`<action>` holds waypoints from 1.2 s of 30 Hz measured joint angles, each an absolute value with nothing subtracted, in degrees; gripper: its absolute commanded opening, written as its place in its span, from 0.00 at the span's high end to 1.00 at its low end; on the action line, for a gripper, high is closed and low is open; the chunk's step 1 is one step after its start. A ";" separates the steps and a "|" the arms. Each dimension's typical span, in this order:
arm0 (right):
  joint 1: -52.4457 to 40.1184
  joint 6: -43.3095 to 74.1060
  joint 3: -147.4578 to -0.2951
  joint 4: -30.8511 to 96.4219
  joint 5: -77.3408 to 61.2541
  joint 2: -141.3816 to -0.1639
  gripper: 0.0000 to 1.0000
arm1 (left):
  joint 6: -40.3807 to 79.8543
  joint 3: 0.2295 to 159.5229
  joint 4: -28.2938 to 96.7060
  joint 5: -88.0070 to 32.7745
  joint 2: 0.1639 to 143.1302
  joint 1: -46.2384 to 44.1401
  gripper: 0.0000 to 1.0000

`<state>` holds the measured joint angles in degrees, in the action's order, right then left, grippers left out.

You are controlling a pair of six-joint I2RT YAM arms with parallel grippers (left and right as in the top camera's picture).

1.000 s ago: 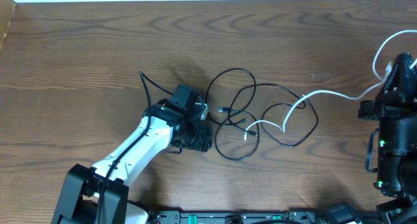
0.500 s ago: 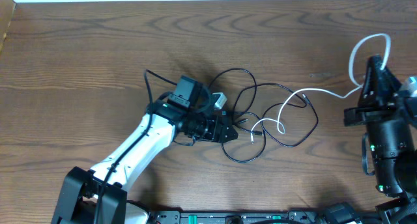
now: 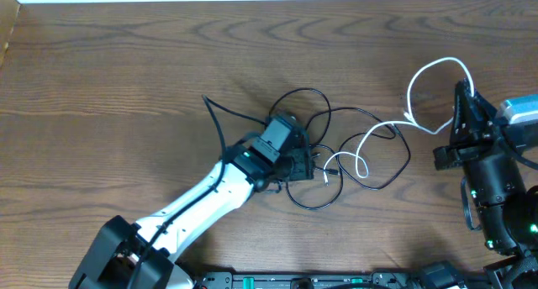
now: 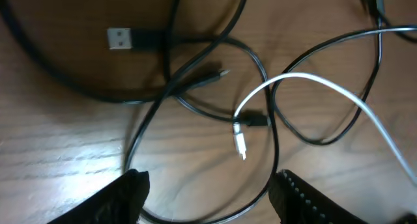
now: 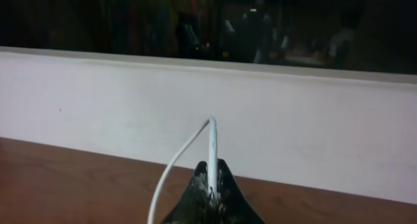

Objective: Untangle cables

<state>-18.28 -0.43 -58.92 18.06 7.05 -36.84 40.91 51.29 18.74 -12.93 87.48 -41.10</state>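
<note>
From overhead, your right jaws pinch the white cable at the right of the counter, lifted in a loop. Its far end lies on top of the black cables mid-counter. In the left wrist view, your left jaws stand wide and empty just above the white plug, where black strands cross; closing there could trap several at once. In the right wrist view, the white cable sits at the very fingertips and could slip free.

Wood-grain tabletop on my overhead feed.
I see a white wall along its far edge, dark reflective glass above.
</note>
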 measured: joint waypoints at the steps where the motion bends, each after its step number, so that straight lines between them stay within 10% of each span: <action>1: -18.28 -0.43 -58.92 18.24 7.03 -36.84 0.99 | 41.41 51.29 17.98 -12.08 88.01 -41.74 0.36; 7: -18.28 -0.43 -58.92 18.46 7.05 -36.86 0.99 | 43.81 51.29 15.57 -9.76 94.72 -44.29 0.50; 36: -18.28 1.93 -58.92 22.20 4.47 -40.38 0.99 | 49.63 51.86 8.78 -4.27 101.25 -45.52 0.51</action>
